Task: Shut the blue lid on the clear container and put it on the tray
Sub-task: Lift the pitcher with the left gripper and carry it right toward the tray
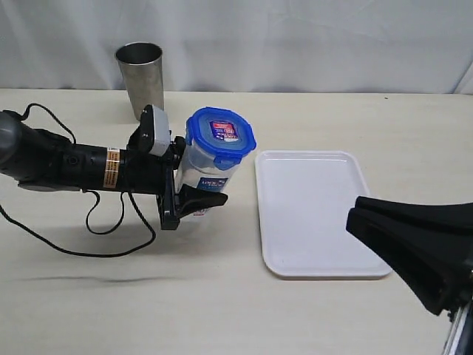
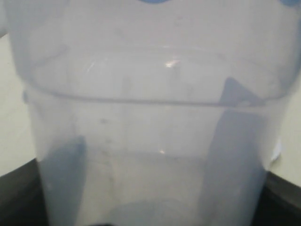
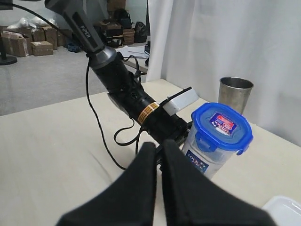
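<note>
The clear container is held above the table left of the tray, with the blue lid sitting on top of it. My left gripper comes in from the left and is shut on the container's body. In the left wrist view the container fills the frame, with a dark finger at each lower corner. My right gripper hovers shut and empty over the tray's near right corner. From the right wrist view the gripper faces the lid and container.
A steel tumbler stands behind the left arm near the table's back edge. The left arm's cable loops over the table in front of the arm. A white curtain closes off the back.
</note>
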You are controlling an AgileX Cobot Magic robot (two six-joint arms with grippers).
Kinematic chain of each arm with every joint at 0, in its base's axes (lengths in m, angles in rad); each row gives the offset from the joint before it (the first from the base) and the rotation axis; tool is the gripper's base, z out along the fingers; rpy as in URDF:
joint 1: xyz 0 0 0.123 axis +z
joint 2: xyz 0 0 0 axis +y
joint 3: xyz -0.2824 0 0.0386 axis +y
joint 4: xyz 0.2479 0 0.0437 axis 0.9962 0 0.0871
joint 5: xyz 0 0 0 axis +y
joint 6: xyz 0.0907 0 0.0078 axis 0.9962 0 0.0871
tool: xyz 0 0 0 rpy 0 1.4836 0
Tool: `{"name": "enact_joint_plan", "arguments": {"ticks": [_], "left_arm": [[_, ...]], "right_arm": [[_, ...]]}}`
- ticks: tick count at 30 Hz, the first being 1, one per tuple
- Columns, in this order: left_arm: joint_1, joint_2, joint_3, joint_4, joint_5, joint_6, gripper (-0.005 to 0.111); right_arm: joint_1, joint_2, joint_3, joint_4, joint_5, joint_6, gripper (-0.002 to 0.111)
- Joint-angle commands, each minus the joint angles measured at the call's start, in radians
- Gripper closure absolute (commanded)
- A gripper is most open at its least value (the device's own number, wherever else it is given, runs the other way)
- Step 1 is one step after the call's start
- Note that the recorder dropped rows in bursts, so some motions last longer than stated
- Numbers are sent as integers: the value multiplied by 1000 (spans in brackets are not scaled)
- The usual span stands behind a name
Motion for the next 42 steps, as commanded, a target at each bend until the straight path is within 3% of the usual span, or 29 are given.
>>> {"name": "enact_joint_plan", "arguments": {"ticks": [1,5,10,17,20,23,32,38,42], "left_arm": [[0,-12,-6,-109,-149,21,107],[-39,-12,-6,-150,-161,-2,107],[-141,-12,-6,-196,-161,-42,107],[-151,-22,-6,-191,-155,-12,107],[-163,-32,-8,-193,-40,30,107],[-193,-52,-29,-189,185,37,107],[-272,-59,-213,-68,575,41,107],[-315,-59,-298,87,723,84,107],[-336,-59,-312,107,802,140,107]], "right_arm": [[-1,-107,40,-4,9,-2,104],[-1,-300,106,37,31,-2,104],[-1,-525,275,46,-132,-22,104],[-1,-560,305,57,-159,-44,104],[-1,-560,305,57,-171,-68,104],[-1,-560,305,57,-164,-87,104],[-1,-560,305,57,-129,-117,104],[-1,-560,305,83,-119,-117,104],[-1,-560,305,83,-118,-117,104]]}}
